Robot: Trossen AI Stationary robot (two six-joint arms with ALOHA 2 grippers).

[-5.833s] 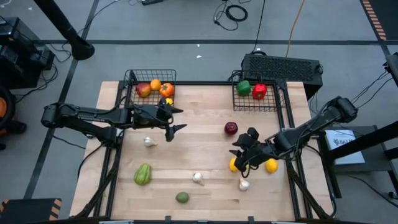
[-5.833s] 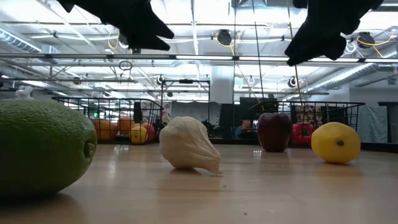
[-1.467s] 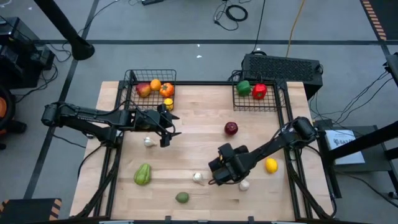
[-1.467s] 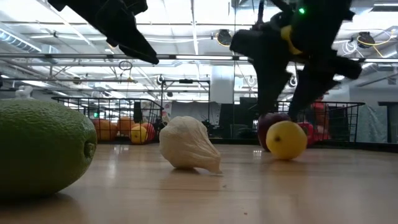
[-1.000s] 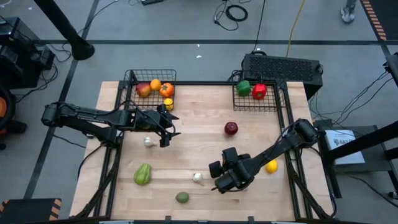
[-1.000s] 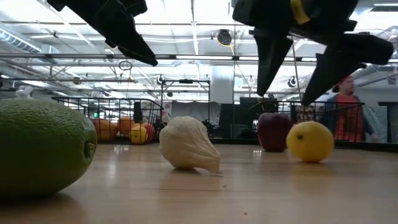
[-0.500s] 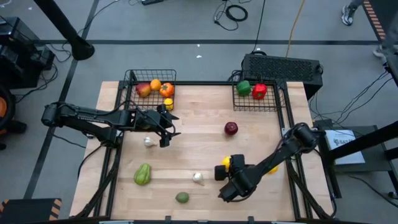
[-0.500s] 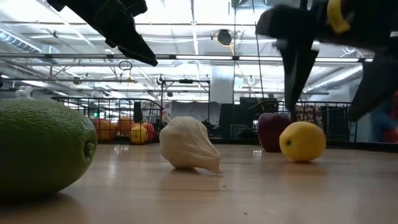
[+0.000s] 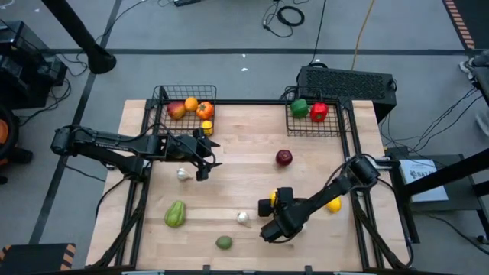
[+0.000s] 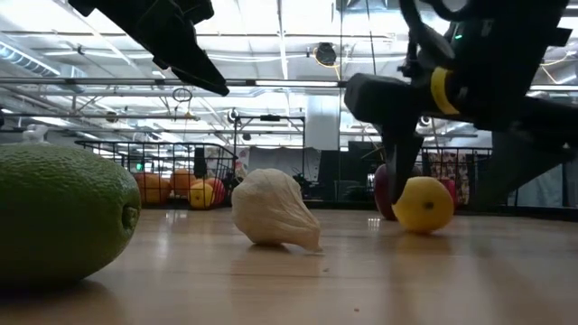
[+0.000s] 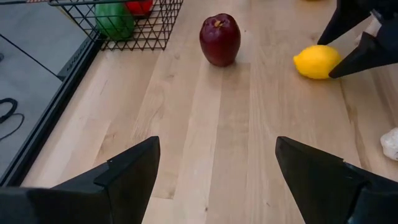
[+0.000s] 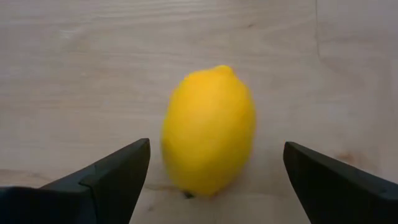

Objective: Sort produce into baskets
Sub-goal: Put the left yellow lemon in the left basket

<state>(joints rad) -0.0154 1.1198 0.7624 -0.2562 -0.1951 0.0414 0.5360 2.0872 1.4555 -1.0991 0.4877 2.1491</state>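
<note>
Right end effector [image 9: 269,221] shifted; left basket [image 9: 163,95] holds citrus [image 9: 190,104].

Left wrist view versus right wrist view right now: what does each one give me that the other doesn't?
Only the left wrist view shows the dark red apple, a wire basket with a green pepper inside, a white garlic bulb at the frame edge, and the right gripper open at the lemon, fingertips on either side of it. Only the right wrist view shows that lemon close up, lying centred between its own spread fingers. Both share the lemon and the wooden table.
</note>
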